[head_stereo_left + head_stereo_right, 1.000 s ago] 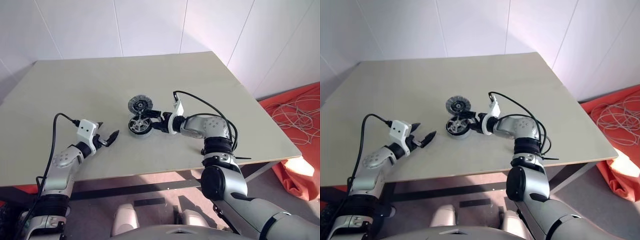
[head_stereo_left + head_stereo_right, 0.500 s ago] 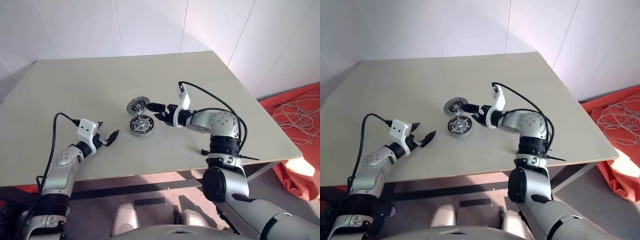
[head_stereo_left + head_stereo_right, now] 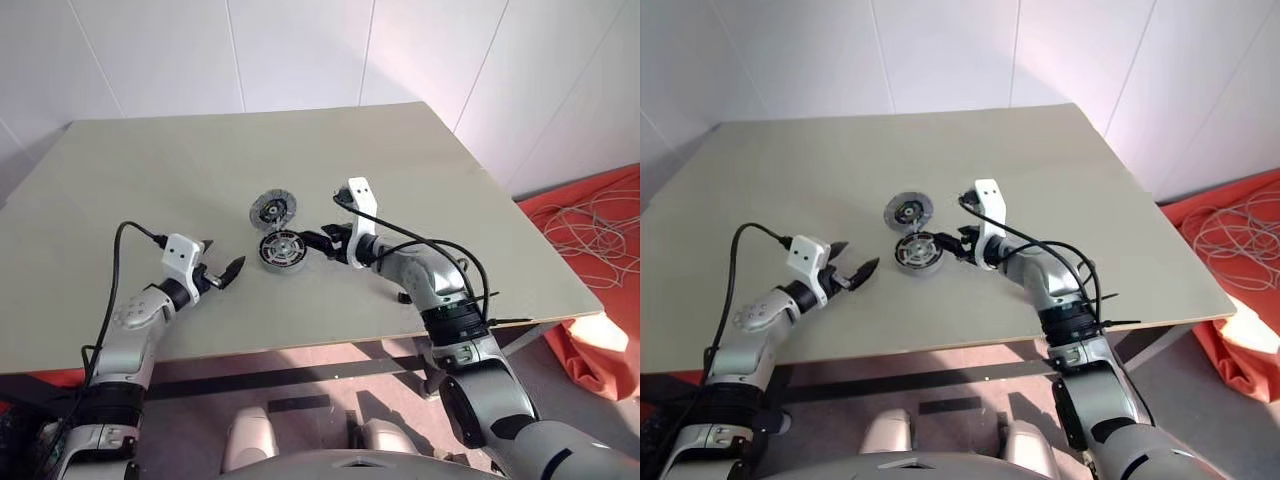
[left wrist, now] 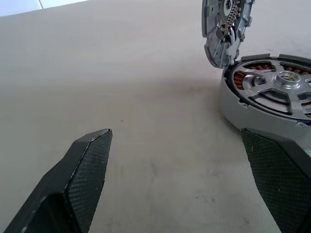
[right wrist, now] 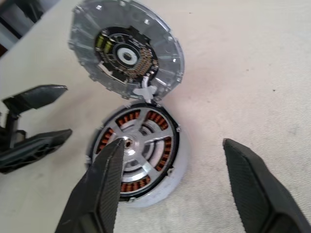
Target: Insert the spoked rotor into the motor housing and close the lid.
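Beige worktop [image 3: 450, 190], large, carrying everything. Motor housing [image 3: 284, 250] near worktop middle, flat on surface, copper coil windings ringing inside, spoked rotor [image 5: 141, 150] seated within, silver spokes over pale hub. Lid [image 3: 273, 209] just behind housing, tilted up open, inner face with dark centre and small marks showing, lower edge meeting housing rim. Right gripper [image 3: 316, 239] just beside housing on its right side, fingers [image 5: 104, 179] spread apart, holding nothing, one tip over housing in wrist view. Left gripper [image 3: 218, 272] to housing's left, apart from it, fingers [image 4: 90, 165] wide open, empty, above bare worktop.
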Robot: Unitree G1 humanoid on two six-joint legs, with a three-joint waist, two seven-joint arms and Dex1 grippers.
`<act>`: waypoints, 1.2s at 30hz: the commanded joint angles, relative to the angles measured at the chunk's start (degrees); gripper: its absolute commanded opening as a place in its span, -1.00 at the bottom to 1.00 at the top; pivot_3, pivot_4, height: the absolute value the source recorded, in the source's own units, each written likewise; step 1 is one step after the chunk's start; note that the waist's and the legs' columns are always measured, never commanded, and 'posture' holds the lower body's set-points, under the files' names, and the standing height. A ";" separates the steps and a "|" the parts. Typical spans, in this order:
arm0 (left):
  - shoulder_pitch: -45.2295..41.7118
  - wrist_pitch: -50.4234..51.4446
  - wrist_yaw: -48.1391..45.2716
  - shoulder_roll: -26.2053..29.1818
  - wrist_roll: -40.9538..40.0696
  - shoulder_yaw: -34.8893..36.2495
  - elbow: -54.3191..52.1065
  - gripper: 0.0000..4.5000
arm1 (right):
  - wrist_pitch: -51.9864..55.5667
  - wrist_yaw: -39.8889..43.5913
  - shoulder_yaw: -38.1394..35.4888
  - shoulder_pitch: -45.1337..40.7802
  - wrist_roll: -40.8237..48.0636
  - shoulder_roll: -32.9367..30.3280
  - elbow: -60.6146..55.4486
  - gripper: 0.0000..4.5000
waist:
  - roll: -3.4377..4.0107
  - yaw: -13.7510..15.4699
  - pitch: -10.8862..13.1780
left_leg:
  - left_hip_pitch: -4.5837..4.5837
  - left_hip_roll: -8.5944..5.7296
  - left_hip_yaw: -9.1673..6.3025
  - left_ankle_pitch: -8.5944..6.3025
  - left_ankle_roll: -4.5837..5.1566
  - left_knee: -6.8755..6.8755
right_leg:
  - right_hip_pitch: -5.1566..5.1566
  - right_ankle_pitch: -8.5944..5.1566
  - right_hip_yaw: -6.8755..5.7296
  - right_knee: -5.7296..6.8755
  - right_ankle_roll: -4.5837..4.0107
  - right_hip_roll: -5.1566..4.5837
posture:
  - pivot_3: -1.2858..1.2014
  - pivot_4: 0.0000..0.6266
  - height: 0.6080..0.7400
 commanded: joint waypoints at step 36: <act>-1.82 -1.25 -0.22 -1.38 0.88 -1.30 -0.99 1.00 | -11.43 13.71 0.66 -5.82 -5.17 8.11 9.93 -0.98 | -0.06 -0.25 -0.04 | 0.08 0.02 -0.01 -0.04 0.10 0.15 | 0.10 0.06 0.00 0.13 -0.13 -0.01 | 0.03 -1.00 1.00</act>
